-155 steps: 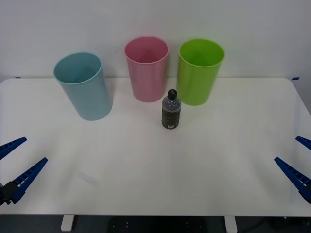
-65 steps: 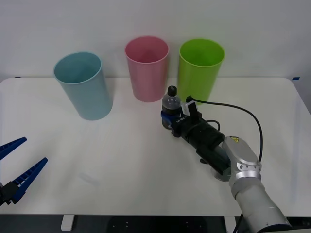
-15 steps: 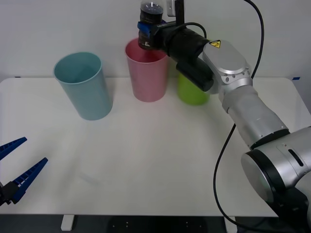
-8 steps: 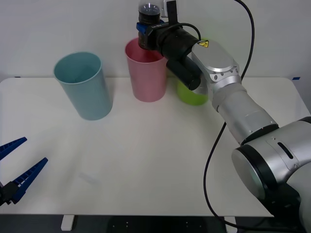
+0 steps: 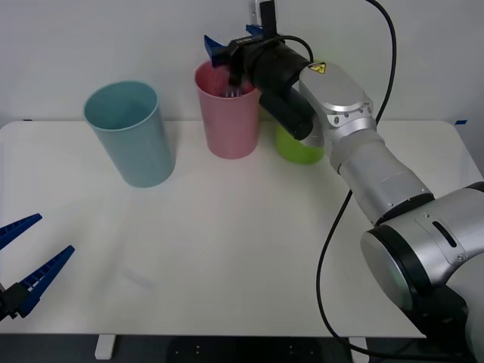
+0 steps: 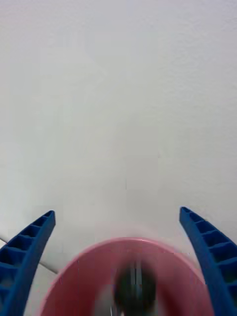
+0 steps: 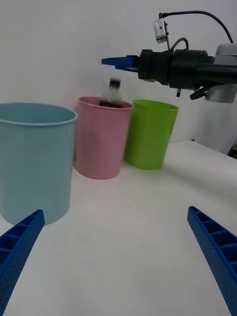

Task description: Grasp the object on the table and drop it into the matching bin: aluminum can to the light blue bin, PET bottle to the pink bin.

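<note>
The PET bottle [image 7: 114, 93], blurred, is dropping into the mouth of the pink bin [image 5: 228, 125], its black cap still just above the rim. In the right wrist view it is a dark blur [image 6: 134, 290] inside the pink rim [image 6: 69, 269]. My right gripper [image 5: 228, 45] hangs open right above that bin with nothing between its fingers [image 6: 29, 247]. The light blue bin [image 5: 133, 140] stands to the pink bin's left. My left gripper [image 5: 23, 263] is parked open at the table's [image 5: 242, 249] front left edge.
A lime green bin [image 5: 299, 145] stands right of the pink one, partly behind my right arm. All three bins line the table's far edge against a white wall. The right arm reaches across from the front right.
My right gripper has opened over the pink bin and let go of the bottle, which now falls into it. The left arm has not moved.
</note>
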Controlling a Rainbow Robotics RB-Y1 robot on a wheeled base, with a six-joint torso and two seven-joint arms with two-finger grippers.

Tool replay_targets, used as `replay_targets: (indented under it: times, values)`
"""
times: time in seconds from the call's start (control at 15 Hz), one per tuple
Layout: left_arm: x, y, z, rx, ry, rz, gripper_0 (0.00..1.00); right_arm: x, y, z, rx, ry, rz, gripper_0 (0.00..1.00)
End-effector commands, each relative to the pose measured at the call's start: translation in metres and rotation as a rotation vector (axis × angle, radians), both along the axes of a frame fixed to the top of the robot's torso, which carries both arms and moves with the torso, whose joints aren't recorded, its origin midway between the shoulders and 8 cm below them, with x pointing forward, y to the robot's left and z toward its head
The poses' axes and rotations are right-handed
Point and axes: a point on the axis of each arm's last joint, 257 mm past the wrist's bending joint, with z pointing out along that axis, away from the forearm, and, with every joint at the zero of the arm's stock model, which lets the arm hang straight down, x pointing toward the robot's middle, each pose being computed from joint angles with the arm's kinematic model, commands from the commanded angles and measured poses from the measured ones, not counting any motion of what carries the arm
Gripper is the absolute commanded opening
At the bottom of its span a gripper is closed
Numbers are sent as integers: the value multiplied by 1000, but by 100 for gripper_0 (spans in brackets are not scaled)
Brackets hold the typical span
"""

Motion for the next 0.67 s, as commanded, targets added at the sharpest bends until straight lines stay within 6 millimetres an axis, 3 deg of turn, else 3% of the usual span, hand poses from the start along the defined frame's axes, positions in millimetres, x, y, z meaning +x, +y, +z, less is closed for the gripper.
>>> replay_targets:
  times: [0.07, 0.27, 0.67]
  values:
    - [0, 0, 0, 0, 0, 0, 100, -1, -1, 3, 2, -5, 10, 100]
    - [0, 0, 0, 0, 0, 0, 100, -4, -2, 5, 11, -12, 36, 100]
    - [0, 0, 0, 0, 0, 0, 100, -33, -15, 1, 27, -70, 86, 100]
